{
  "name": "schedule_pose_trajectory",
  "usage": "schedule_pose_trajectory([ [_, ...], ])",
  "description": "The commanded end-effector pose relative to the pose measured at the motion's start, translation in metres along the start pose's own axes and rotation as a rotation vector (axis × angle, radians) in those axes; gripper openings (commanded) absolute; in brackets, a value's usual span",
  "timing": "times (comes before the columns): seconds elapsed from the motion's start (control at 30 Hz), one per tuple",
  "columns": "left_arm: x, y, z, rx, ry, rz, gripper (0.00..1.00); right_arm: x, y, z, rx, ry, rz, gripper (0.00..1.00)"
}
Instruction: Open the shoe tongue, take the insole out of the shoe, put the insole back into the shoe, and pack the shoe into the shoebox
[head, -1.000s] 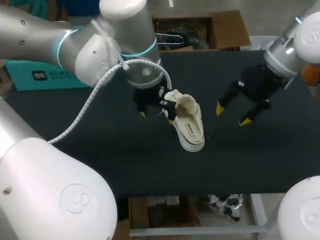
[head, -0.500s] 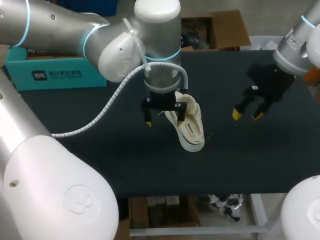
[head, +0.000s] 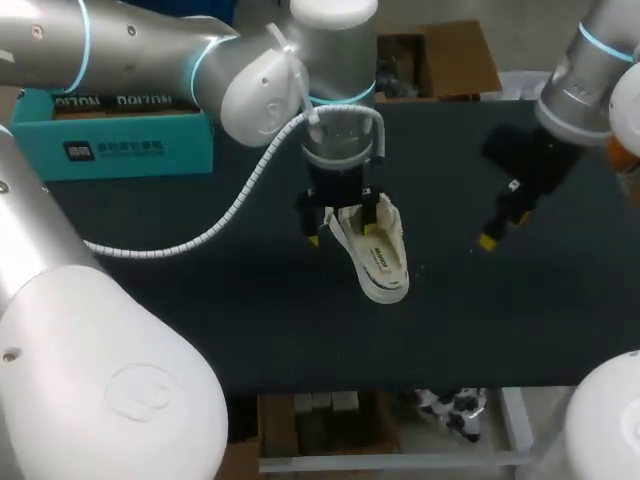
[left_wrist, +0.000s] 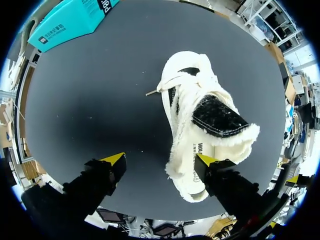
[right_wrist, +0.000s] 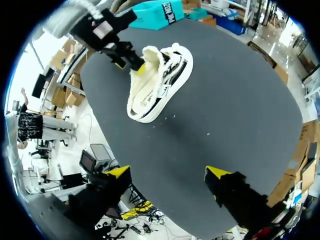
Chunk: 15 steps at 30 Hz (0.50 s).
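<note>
A cream low-top shoe with a fuzzy collar lies on the black table, its opening toward the front. My left gripper hangs open over its tongue and opening. In the left wrist view the shoe lies ahead of the gripper; one fingertip is over the shoe's side and the other stands over bare table. My right gripper is open, above the table to the shoe's right. From the right wrist view the shoe is well ahead of its gripper. The insole shows through the opening.
A teal shoebox sits at the back left of the table, also in the left wrist view as the teal shoebox. An open cardboard box stands just behind the table's far edge.
My left gripper has swung right and now straddles the shoe's side edge by the tongue. My right gripper has drawn away to the right and turned. The shoe has stayed put.
</note>
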<state>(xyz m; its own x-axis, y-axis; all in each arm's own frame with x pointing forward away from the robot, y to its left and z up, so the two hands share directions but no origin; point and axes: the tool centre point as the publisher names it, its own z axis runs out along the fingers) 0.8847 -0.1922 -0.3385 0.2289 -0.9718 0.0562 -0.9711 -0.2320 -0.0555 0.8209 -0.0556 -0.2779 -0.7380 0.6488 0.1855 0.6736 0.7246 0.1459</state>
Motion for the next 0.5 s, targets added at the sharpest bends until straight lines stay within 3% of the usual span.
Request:
schedule_pose_trajectory([
  [0.03, 0.002, -0.0016, 0.014, -0.007, 0.017, -0.002, 0.57, 0.0009, 0.0022, 0.0001, 0.008, -0.002, 0.004, 1.0],
  [0.1, 0.003, -0.0016, 0.0168, -0.007, 0.016, -0.003, 0.31, 0.0009, 0.0022, 0.0001, 0.008, -0.002, 0.004, 1.0],
  [0.17, 0.0033, -0.0041, 0.019, -0.012, 0.018, -0.014, 0.13, 0.0009, 0.0022, 0.0001, 0.008, -0.002, 0.004, 1.0],
  [0.2, 0.0033, -0.0049, 0.0195, -0.011, 0.018, -0.028, 0.0, 0.0009, 0.0022, 0.0001, 0.008, -0.002, 0.004, 1.0],
  [0.5, 0.0045, -0.0046, 0.0131, 0.004, 0.021, -0.049, 0.0, 0.0009, 0.0022, 0.0001, 0.008, -0.002, 0.004, 1.0],
])
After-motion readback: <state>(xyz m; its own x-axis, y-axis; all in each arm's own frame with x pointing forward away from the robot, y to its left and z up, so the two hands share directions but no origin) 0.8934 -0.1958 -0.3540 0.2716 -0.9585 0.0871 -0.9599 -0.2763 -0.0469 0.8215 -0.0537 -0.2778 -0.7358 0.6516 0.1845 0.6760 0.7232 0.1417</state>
